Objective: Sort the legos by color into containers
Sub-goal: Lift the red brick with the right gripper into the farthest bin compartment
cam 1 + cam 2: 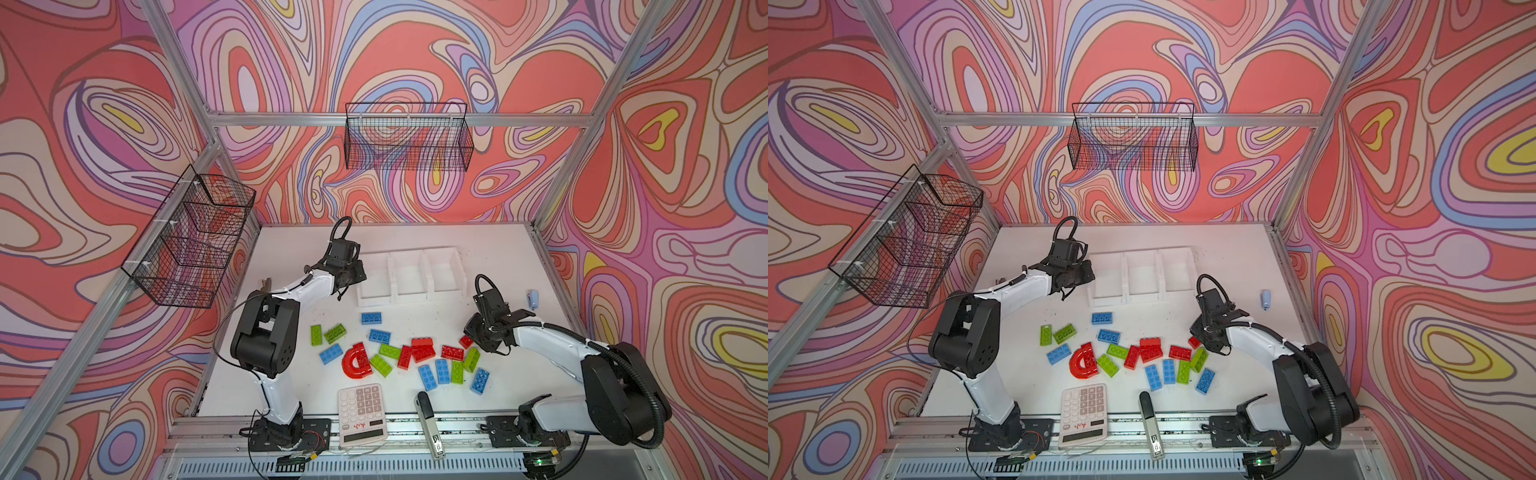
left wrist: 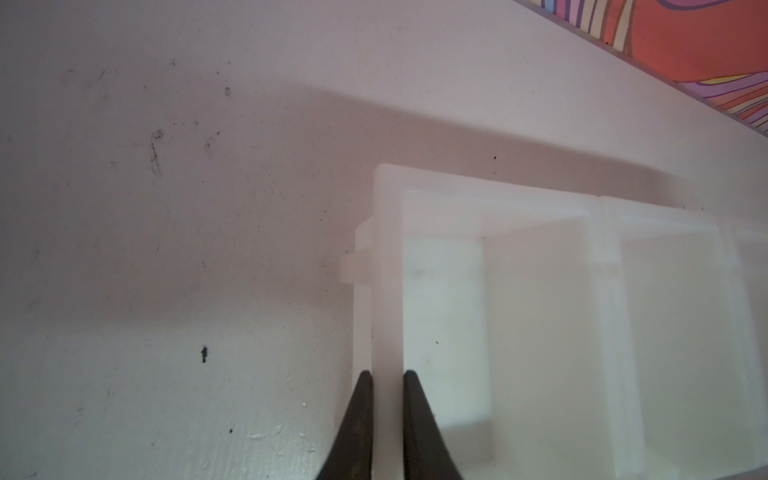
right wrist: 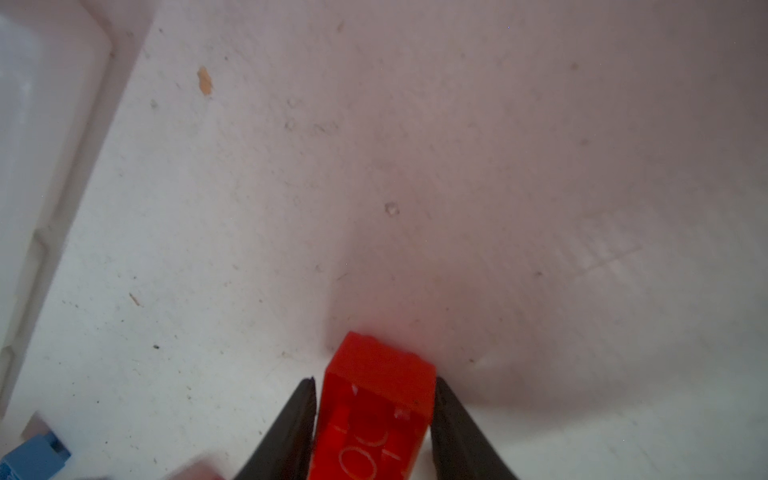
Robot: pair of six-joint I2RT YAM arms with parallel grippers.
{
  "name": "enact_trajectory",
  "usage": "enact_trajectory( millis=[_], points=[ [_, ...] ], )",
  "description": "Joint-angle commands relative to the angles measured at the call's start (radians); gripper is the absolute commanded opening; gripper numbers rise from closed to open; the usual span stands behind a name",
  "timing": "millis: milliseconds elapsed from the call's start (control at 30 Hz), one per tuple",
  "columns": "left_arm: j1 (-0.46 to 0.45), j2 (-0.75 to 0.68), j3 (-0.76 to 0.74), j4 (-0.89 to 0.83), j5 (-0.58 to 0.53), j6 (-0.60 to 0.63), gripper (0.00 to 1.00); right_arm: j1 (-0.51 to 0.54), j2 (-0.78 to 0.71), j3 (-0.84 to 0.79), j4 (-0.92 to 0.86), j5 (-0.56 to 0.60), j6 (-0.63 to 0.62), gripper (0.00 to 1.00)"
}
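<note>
White table (image 1: pixel 498 266): left jaws pinch container wall (image 2: pixel 387 291); right jaws close on red lego (image 3: pixel 374 399) (underside showing).

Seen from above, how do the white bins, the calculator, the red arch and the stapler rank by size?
In a top view:
1. white bins
2. calculator
3. stapler and red arch: too close to rank, the stapler longer, the arch wider.
</note>
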Motion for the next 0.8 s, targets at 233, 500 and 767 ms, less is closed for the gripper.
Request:
enact_trajectory(
  millis=[233, 500, 767],
  points=[
    [0.002, 0.026, -0.002, -0.007, 0.004, 0.037, 0.12, 0.008, 0.003, 0.141, -0.062, 0.052, -0.040, 0.34],
    [0.001, 0.018, -0.011, 0.001, 0.016, 0.067, 0.11, 0.008, 0.127, 0.447, -0.108, 0.107, -0.187, 0.31],
    [0.000, 0.018, -0.007, 0.000, 0.031, 0.078, 0.11, 0.007, 0.431, 0.762, -0.076, 0.111, -0.408, 0.32]
  ],
)
